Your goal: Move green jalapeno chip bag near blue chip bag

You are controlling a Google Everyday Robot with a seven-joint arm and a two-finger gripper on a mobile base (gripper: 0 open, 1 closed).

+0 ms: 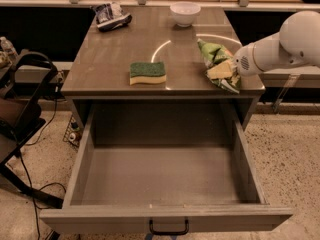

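Reaches in from the right with a white arm (285, 44), over the right edge of a glossy grey-brown worktop (125, 44). Clamps the claw (223, 72) onto the green jalapeno chip bag (212, 51), with pale fingers (217, 71) pressed against its lower half. Holds that bag tilted at the worktop's front right corner, its bottom end at the edge.

Far across, at the back left corner: the blue chip bag (110, 15), crumpled, well apart from the green one. At the back, right of the middle: a white bowl (185, 13). Toward the front, left of the green bag: a green-and-yellow sponge (147, 72), lying flat.

Below the worktop, standing wide open toward the camera: a deep grey drawer (160, 171) with a dark handle (169, 229) on its front. Beneath and to the right: pale speckled floor (287, 149). To the left: a black frame (22, 101) and loose black cables (30, 184) trailing over the floor. Behind the worktop: a long pale ledge (45, 2) with metal legs on top.
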